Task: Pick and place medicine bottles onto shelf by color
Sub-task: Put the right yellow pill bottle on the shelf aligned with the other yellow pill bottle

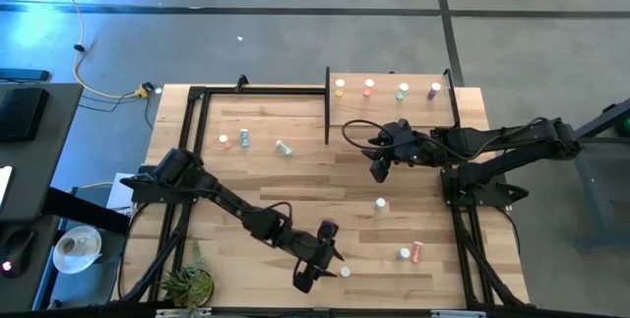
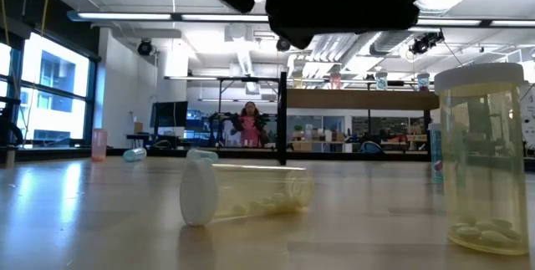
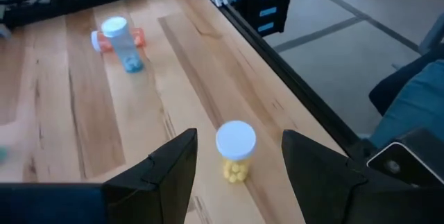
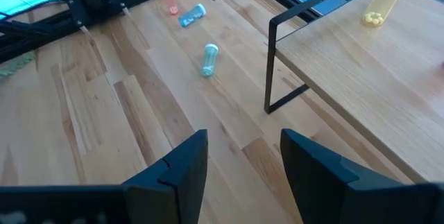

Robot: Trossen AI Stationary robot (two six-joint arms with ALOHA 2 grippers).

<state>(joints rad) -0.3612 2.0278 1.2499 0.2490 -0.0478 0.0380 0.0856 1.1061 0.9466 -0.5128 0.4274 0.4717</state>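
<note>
A yellow medicine bottle (image 3: pixel 236 158) with a white cap stands upright near the table's near edge (image 1: pixel 345 272). My left gripper (image 3: pixel 239 139) is open and low in front of it, with a finger on either side of the bottle's line. No finger touches the bottle. My right gripper (image 4: pixel 243 137) hangs open and empty above the table by the shelf's near left post (image 1: pixel 379 163). The shelf (image 1: pixel 394 109) carries a yellow (image 1: pixel 340 87), a pink (image 1: pixel 369 87), a teal (image 1: pixel 402 92) and a purplish bottle (image 1: pixel 434 90), each upright.
A pink bottle (image 1: pixel 224 142) and two teal ones lying down (image 1: pixel 244 139) (image 1: pixel 283 148) are at the far left. One bottle (image 1: pixel 380 204) stands mid-table. A teal (image 1: pixel 405 253) and a lying pink bottle (image 1: pixel 416 251) sit near right. Black frame rails (image 1: pixel 463 249) border the table.
</note>
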